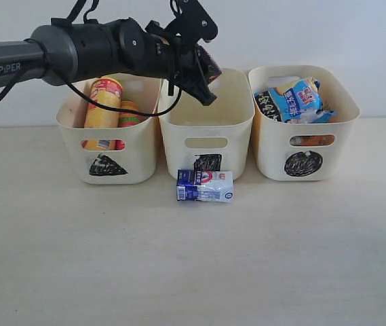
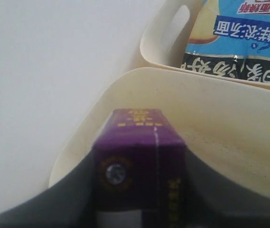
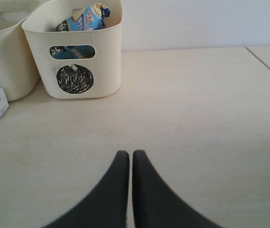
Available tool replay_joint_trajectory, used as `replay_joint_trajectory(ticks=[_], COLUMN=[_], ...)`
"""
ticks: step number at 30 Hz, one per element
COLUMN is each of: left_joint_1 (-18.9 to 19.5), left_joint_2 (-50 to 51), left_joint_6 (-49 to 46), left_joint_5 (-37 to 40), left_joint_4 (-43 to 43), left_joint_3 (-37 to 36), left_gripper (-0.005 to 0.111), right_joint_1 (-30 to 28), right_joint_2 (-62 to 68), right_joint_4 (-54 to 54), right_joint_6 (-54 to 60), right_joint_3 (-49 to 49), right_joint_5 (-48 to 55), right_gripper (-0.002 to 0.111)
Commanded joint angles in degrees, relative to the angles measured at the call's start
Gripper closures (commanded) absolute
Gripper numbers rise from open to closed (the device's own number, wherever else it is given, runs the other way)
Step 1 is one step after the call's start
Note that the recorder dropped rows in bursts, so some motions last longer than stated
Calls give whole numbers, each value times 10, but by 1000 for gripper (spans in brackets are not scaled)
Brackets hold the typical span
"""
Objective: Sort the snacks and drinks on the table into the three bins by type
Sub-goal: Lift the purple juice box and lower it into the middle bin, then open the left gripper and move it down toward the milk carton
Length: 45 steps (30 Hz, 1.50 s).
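My left gripper [image 1: 205,76] is shut on the dark purple carton [image 2: 137,166] and holds it over the back of the middle bin [image 1: 206,146], the one with the square mark. The blue-and-white carton [image 1: 205,186] lies on its side on the table in front of that bin. The left bin [image 1: 108,153], marked with a triangle, holds the yellow tube [image 1: 103,112] and the orange-red tube [image 1: 129,114]. The right bin [image 1: 304,139], marked with a circle, holds the blue-white bag [image 1: 300,100] with a black end [image 1: 265,103], and something orange under it. My right gripper [image 3: 127,156] is shut and empty, low over the table, out of the exterior view.
A white wall stands close behind the three bins. The left arm [image 1: 77,51] reaches in from the left above the left bin. A table seam [image 3: 267,64] runs at the far right in the right wrist view.
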<state>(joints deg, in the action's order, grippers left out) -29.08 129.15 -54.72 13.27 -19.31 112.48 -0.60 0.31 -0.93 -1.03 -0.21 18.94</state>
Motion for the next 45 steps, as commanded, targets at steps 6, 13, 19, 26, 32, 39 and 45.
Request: replay_joint_trajectory(ticks=[6,13,19,26,32,39,45], left_joint_1=[-2,-7,-7,-7,-7,-18,-39], left_joint_2=[-5,-14,-45,-159,-177,-177,-145], left_joint_6=[24,27,29,116,238,158,-54], left_joint_5=[4,71,122,426,564,558,500], left_joint_4=[-8,-9,-6,52,114,2,-17], left_joint_3=[8,8,8,8,0,-59,-152], left_gripper=[97,49,48,53,83,95,40], right_joint_1=[-5,-5,-5,-5,-5,-5,-5], right_joint_2=[-3,-3,-3,-3,-3,-3,-3], right_joint_4=[2,2,2,2,2,2,2], right_joint_6=[-1,-1,-1,-1,-1,-1,-1], right_joint_3=[2,2,2,2,2,2,2], right_joint_5=[-6,-6,-2,-2,-2,-2,-2], right_gripper=[108,108,108,108,108,108,108])
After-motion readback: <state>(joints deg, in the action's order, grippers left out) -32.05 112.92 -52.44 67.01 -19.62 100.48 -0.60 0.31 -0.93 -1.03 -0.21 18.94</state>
